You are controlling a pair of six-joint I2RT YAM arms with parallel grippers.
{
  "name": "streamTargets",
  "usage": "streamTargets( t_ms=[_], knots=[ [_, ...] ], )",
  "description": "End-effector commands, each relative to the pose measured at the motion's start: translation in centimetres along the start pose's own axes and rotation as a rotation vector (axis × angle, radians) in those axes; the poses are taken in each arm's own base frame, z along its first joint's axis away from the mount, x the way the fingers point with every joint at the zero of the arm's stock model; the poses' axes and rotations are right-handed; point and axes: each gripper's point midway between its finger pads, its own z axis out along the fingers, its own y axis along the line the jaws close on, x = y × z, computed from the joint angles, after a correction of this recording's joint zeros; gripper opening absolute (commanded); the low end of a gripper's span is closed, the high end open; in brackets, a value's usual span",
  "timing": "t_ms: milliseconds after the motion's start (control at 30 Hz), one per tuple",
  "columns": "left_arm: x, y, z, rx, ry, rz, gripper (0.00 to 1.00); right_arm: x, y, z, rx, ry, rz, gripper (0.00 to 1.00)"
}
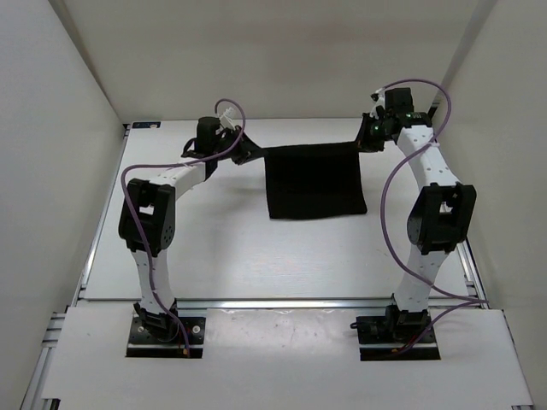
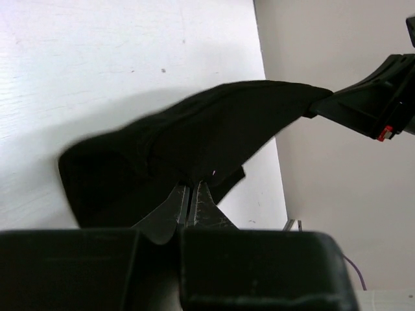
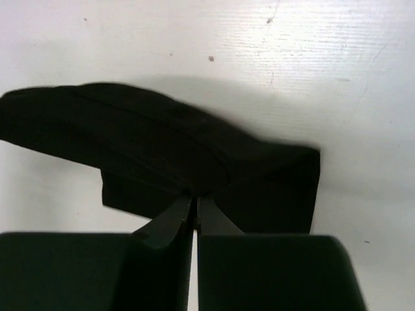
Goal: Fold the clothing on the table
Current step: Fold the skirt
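The clothing [image 1: 312, 181] is a plain black cloth, held up by its two far corners and hanging down toward the white table [image 1: 222, 248]. My left gripper [image 1: 253, 151] is shut on the cloth's far left corner. At the far right corner my right gripper [image 1: 364, 137] is shut on the cloth too. In the left wrist view the clothing [image 2: 194, 142] stretches from my left gripper [image 2: 192, 186] across to the other arm's jaws. The right wrist view has the clothing [image 3: 168, 149] bunched at my right gripper [image 3: 195, 197], its lower part draped toward the tabletop.
White walls [image 1: 60, 128] close in the table on the left, back and right. A silver aluminium rail [image 1: 282, 303] runs along the near edge, in front of the two arm bases. Purple cables loop beside both arms.
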Motion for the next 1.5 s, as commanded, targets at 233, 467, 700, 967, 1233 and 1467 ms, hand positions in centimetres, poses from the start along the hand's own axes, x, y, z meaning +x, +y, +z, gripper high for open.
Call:
streamTargets(
  t_ms=[233, 467, 700, 967, 1233, 1467],
  knots=[
    [7.9, 0.7, -0.7, -0.011, 0.113, -0.044, 0.00, 7.4, -3.7, 0.8, 0.035, 0.173, 0.071, 0.00],
    [15.0, 0.6, -1.2, -0.036, 0.218, -0.066, 0.00, 10.6, -5.8, 1.0, 0.079, 0.256, 0.126, 0.00],
    [16.5, 1.8, -0.7, -0.069, 0.241, -0.090, 0.00, 10.5, -6.8, 2.4, 0.094, 0.282, 0.147, 0.00],
    [18.9, -0.7, -1.6, -0.008, 0.329, -0.126, 0.43, 10.2, -10.7, 1.7, 0.264, 0.295, 0.251, 0.36],
    [13.8, -5.1, -5.6, 0.054, 0.175, -0.122, 0.40, 7.4, -9.8, -1.0, 0.286, 0.201, 0.190, 0.45],
    [8.9, -5.1, -4.1, 0.113, 0.081, -0.121, 0.25, 6.8, -9.6, 3.3, 0.178, 0.238, 0.231, 0.36]
  ],
)
